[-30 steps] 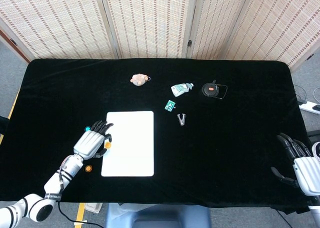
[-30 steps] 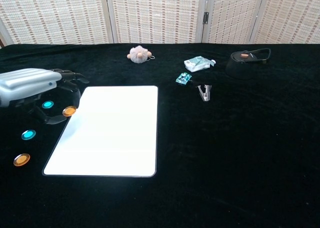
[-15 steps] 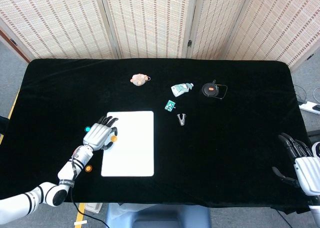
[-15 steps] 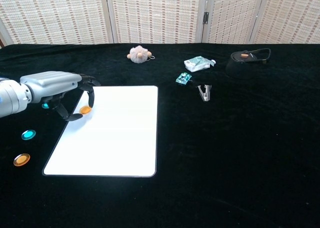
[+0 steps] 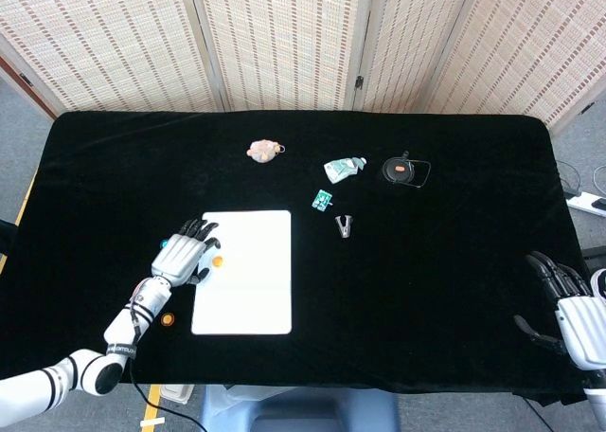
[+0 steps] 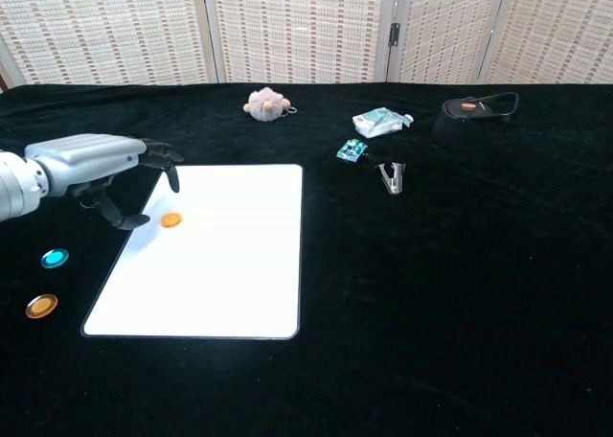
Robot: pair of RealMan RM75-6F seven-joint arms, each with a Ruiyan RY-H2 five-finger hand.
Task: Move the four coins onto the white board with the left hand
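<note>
An orange coin (image 6: 170,220) is seen lying on the white board (image 6: 220,264), near its left edge. The left hand (image 6: 96,165) is held just left of it, fingers apart, nothing gripped. A teal coin (image 6: 55,258) and another orange coin (image 6: 40,306) are left on the black tablecloth (image 6: 460,293). The right hand (image 5: 568,304) is kept open at the right edge.

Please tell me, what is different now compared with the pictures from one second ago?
The orange coin went from the cloth onto the white board; the left hand let it go and drew back left. The blue coin, other orange coin and right hand stayed.
</note>
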